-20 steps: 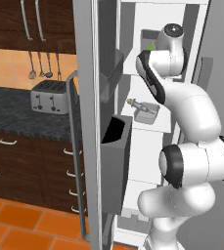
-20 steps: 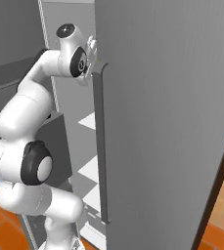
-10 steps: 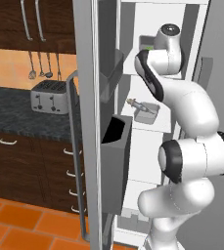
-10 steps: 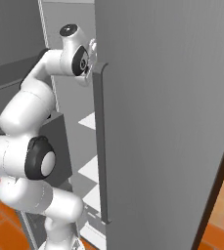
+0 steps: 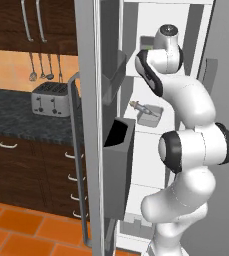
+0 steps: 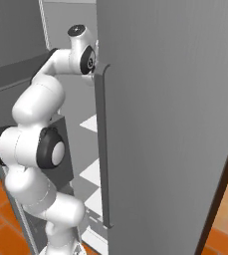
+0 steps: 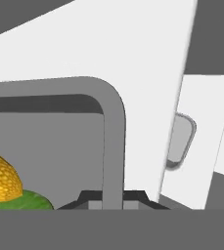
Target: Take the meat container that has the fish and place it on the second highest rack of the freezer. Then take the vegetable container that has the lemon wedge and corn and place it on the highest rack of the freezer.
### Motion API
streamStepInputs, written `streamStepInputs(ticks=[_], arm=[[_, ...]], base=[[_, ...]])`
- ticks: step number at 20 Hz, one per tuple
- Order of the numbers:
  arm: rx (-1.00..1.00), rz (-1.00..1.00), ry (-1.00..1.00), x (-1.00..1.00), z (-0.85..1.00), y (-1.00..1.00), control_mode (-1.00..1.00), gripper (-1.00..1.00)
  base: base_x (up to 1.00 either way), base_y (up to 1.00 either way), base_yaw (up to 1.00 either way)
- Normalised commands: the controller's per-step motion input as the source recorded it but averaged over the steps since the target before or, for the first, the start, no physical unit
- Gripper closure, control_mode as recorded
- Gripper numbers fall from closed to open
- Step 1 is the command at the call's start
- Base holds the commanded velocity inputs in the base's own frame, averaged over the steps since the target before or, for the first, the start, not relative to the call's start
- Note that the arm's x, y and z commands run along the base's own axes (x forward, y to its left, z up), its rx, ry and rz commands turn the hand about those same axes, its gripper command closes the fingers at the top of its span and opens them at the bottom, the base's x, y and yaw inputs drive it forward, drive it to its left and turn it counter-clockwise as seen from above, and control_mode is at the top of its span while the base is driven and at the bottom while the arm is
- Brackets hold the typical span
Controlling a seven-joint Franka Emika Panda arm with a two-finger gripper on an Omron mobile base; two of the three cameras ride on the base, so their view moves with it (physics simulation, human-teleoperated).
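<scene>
Inside the freezer [image 5: 196, 60], at its highest rack, the vegetable container [image 7: 111, 146] fills the hand view: its grey rim corner stands directly between the gripper's [image 7: 112, 197] two dark fingertips, which are clamped on that rim. The corn [image 7: 1, 183] and the green lemon wedge [image 7: 28, 201] lie inside the container, at the lower left of that view. Compared with one second ago, the wrist has moved deeper and slightly upward into the freezer's top section, and the green item then visible beside the hand is now mostly hidden behind the arm. Below that rack, the meat container [image 5: 150, 115] sits on the second highest rack [image 5: 146, 129] with the fish [image 5: 138, 106] across its rim, so the first placement appears complete. The second placement appears near completion; release onto the highest rack is judged to be the remaining step.
</scene>
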Motion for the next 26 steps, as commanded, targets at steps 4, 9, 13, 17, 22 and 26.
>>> streamStepInputs(ticks=[4, 9, 13, 17, 22, 26], arm=[[0.00, 0.00, 0.00, 0.52, -0.04, -0.13, -1.00, 1.00], [0.00, 0.00, 0.01, 0.43, -0.14, -0.11, -1.00, 1.00], [0.00, 0.00, 0.01, 0.32, -0.19, -0.07, -1.00, 1.00], [0.00, 0.00, 0.00, 0.01, 0.00, 0.00, -1.00, 1.00], [0.00, 0.00, 0.00, 0.00, 0.00, 0.00, -1.00, 1.00], [0.00, 0.00, 0.00, 0.00, 0.00, 0.00, -1.00, -1.00]], base=[[0.00, 0.00, 0.00], [0.00, 0.00, 0.00], [0.00, 0.00, 0.00], [0.00, 0.00, 0.00], [0.00, 0.00, 0.00], [0.00, 0.00, 0.00]])
